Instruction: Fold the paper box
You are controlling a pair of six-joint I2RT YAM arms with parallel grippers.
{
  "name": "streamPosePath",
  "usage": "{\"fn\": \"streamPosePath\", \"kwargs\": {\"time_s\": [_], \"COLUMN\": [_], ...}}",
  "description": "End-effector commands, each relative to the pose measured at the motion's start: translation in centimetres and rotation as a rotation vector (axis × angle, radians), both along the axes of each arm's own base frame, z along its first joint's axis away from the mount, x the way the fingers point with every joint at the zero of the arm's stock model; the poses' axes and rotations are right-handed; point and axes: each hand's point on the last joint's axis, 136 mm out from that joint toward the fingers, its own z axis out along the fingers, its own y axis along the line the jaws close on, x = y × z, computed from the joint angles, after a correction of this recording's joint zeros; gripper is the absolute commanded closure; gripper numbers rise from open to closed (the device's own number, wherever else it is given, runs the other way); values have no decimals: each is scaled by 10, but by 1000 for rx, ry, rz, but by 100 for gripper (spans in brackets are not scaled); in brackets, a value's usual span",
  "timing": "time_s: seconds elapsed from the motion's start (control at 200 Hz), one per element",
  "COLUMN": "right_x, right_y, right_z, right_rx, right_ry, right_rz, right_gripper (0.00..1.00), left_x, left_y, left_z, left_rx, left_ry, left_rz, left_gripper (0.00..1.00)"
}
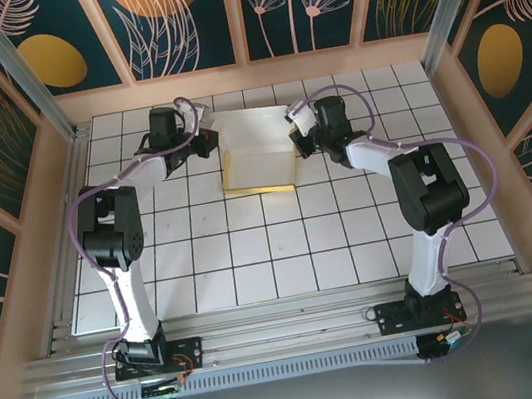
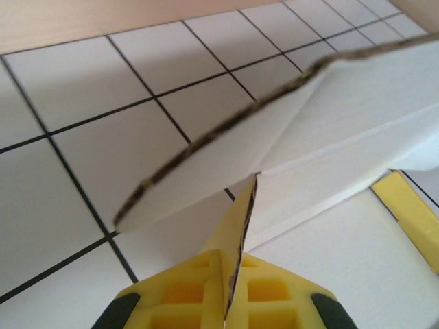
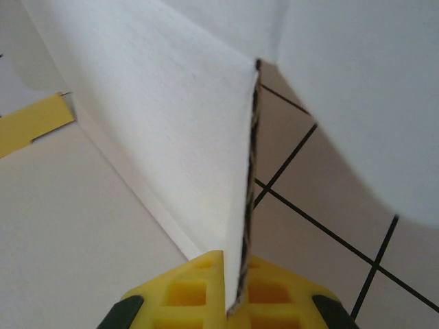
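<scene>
Pinching the paper box (image 1: 256, 150), left hand (image 2: 230, 301) and right hand (image 3: 236, 291) each clamp a flap's card edge.

The pale-and-yellow card box blank (image 1: 257, 155) blocks the far centre of the white tiled table (image 1: 285, 257), the left gripper (image 1: 211, 145) and right gripper (image 1: 296, 142) clamped on its raised flaps. Near tile rows lie open; wooden side walls (image 1: 486, 149) bound both flanks.

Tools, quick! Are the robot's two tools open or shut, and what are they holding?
Left tool: closed, pinching a flap of the thin white-and-yellow card box blank.
Right tool: closed, pinching another flap of the same box.
</scene>
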Motion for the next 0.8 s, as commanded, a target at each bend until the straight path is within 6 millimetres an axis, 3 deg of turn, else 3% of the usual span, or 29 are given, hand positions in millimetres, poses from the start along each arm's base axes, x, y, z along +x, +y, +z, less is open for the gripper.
{"fn": "streamPosePath", "kwargs": {"time_s": [0.0, 0.39, 0.636, 0.661, 0.796], "right_x": [6, 9, -4, -10, -26], "right_y": [16, 8, 11, 20, 20], "right_z": [28, 2, -15, -16, -25], "right_rx": [110, 166, 274, 281, 328], "right_ry": [-94, -60, -8, -5, -3], "right_rz": [-108, -412, -486, -471, -476], "right_gripper": [96, 99, 100, 100, 100], "left_x": [-6, -43, -62, -63, -72], "left_y": [-31, -51, -70, -70, -72], "left_z": [43, 31, 31, 30, 27], "left_rx": [-42, -211, -324, -324, -363], "left_ry": [-94, 48, 108, 109, 134], "left_rz": [31, 100, 109, 117, 152], "left_gripper": [100, 100, 100, 100, 100]}}
